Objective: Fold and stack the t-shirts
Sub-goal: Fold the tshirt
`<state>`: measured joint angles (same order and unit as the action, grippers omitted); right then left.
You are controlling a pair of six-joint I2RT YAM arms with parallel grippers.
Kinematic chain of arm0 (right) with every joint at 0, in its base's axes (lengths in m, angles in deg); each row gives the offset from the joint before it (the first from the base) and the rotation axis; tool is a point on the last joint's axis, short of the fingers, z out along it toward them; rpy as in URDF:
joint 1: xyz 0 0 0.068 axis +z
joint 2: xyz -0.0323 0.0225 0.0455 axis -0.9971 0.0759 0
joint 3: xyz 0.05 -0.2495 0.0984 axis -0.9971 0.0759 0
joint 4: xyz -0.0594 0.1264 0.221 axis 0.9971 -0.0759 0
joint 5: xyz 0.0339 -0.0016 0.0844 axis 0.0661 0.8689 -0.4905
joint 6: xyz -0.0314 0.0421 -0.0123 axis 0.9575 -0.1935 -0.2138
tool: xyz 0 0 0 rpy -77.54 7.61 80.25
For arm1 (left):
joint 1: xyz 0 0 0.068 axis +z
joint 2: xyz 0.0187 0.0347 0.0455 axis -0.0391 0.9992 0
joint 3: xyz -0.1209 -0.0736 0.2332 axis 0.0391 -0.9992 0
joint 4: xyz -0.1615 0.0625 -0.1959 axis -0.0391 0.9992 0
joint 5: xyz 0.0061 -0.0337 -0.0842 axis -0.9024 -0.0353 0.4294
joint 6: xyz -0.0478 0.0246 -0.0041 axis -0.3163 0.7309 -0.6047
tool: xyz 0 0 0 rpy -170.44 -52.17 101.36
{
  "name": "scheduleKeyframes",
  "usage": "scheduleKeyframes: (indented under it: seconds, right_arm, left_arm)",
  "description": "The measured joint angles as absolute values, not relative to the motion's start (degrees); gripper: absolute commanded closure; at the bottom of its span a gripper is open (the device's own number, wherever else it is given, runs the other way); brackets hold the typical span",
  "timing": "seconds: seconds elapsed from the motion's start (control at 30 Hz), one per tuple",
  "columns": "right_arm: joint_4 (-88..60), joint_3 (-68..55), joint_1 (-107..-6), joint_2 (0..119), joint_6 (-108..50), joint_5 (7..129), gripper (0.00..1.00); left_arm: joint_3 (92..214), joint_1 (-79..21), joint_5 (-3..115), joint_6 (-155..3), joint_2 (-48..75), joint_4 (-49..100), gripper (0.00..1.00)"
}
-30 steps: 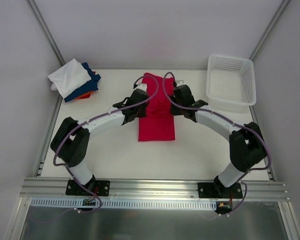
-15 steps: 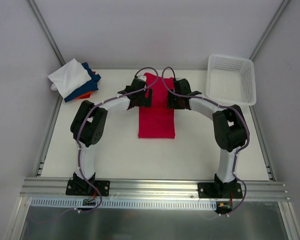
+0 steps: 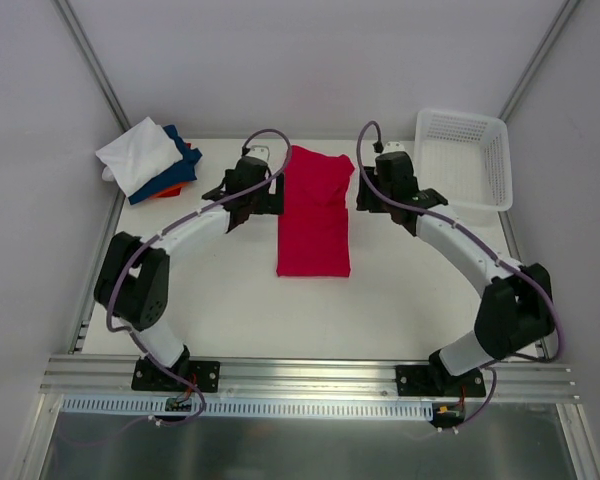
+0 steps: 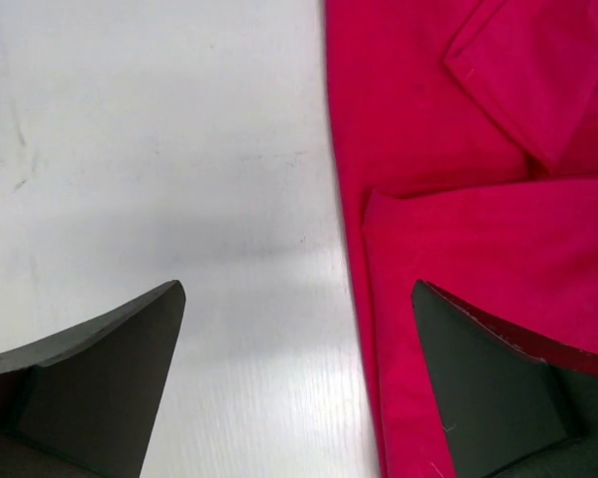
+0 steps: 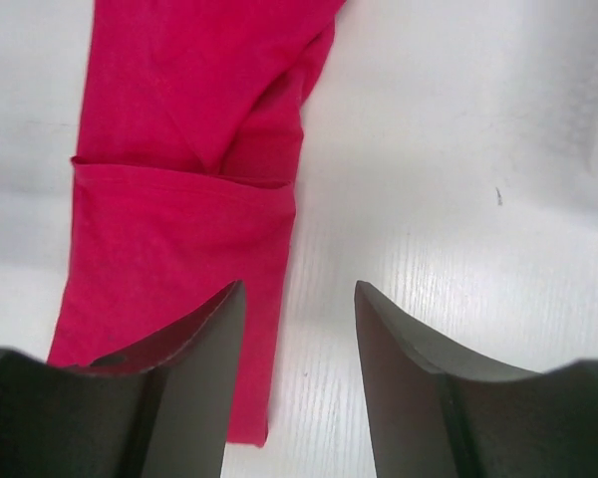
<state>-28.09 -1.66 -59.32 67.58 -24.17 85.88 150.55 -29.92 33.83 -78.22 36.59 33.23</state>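
Observation:
The crimson-red t-shirt [image 3: 314, 215] lies flat mid-table, folded into a long narrow strip. My left gripper [image 3: 264, 198] hovers at its left edge, open. In the left wrist view [image 4: 297, 289] one finger is over the red cloth [image 4: 458, 199] and the other over bare table, with nothing held. My right gripper [image 3: 372, 196] is at the shirt's right edge, also open. In the right wrist view [image 5: 299, 287] its left finger overlaps the shirt [image 5: 179, 199]. At the back left lies a pile of folded t-shirts, a white one [image 3: 140, 153] on top of a dark blue one [image 3: 183, 170] and an orange one [image 3: 167, 190].
A white plastic lattice basket [image 3: 460, 118] stands at the back right corner. The white table [image 3: 230, 300] ends in a metal rail at the near edge. Grey walls and frame posts close in the left, right and back sides.
Both grippers were shut over the red shirt's upper part; they have opened, let go and moved apart to its left and right edges. The shirt now lies as a flat strip.

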Motion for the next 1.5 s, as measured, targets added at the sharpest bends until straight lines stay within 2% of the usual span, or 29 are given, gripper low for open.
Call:
scheduleKeyframes:
  seconds: [0.23, 0.47, 0.63, 1.3, 1.4, 1.5]
  right_arm:
    - [-29.1, 10.1, -57.1, 53.9, -25.9, 87.0, 0.49]
    - [-30.1, 22.3, -52.3, 50.7, -29.8, 87.5, 0.49]
    - [-29.8, 26.2, -50.1, 49.7, -32.4, 88.1, 0.49]
    - [-23.7, 25.1, -44.1, 60.7, -36.3, 88.4, 0.48]
    - [-23.0, 24.6, -44.1, 61.6, -36.5, 88.4, 0.5]
    - [-22.3, 24.2, -44.1, 62.5, -36.5, 88.3, 0.56]
  left_arm:
    - [138.9, -30.0, 36.3, -82.9, 21.1, 33.1, 0.03]
    - [124.6, -32.8, 40.0, -88.7, 17.4, 31.5, 0.04]
    - [118.0, -35.0, 41.9, -92.3, 15.5, 28.5, 0.04]
    - [116.9, -38.9, 42.0, -96.3, 19.0, 19.3, 0.07]
    - [116.9, -39.1, 42.0, -96.8, 19.6, 18.8, 0.1]
    - [116.9, -39.4, 42.0, -97.2, 20.9, 18.1, 0.19]
